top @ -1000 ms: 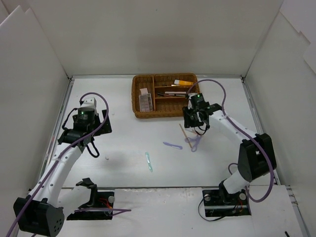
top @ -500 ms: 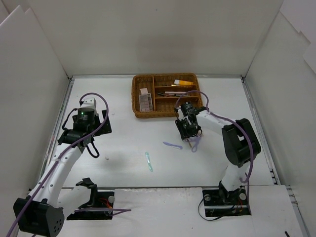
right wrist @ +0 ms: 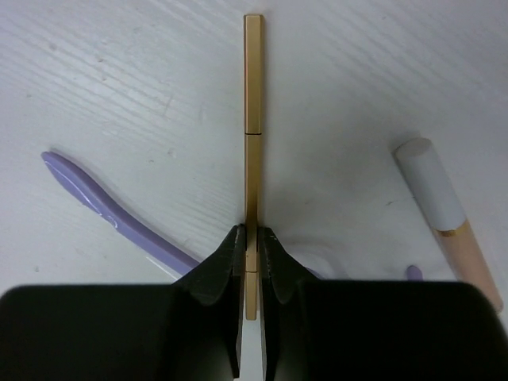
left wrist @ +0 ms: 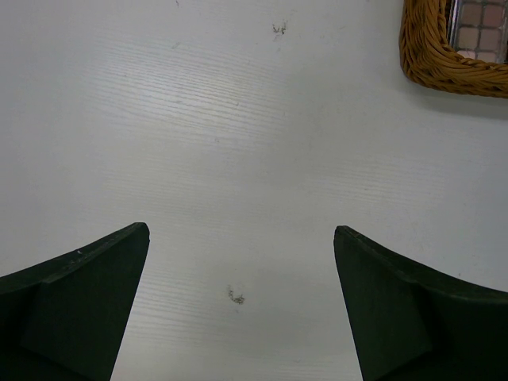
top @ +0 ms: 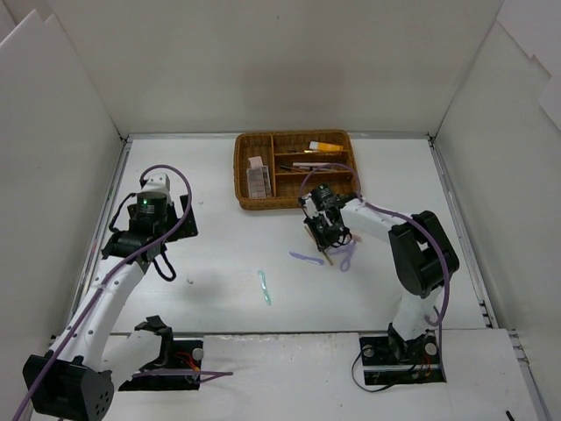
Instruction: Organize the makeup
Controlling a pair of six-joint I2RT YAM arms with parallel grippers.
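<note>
My right gripper [right wrist: 252,238] is shut on a thin gold pencil [right wrist: 252,119], which runs straight out ahead between the jaws, low over the table. In the top view this gripper [top: 325,233] sits just below the wicker tray's front edge. A lilac tool [right wrist: 103,210] lies to its left and a pale pink tube with a white cap [right wrist: 448,226] to its right. On the table in the top view are a lilac tool [top: 307,258] and a mint tool [top: 264,287]. My left gripper [left wrist: 240,230] is open over bare table.
The brown wicker divided tray [top: 241,180] stands at the back centre, holding eyeshadow palettes [top: 257,180], an orange tube [top: 326,146] and thin pencils. Its corner [left wrist: 432,67] shows in the left wrist view. White walls close in the table on three sides.
The right arm swung left and down from beside the tray to the gold pencil, and its jaws closed on it. The left arm has not moved.
</note>
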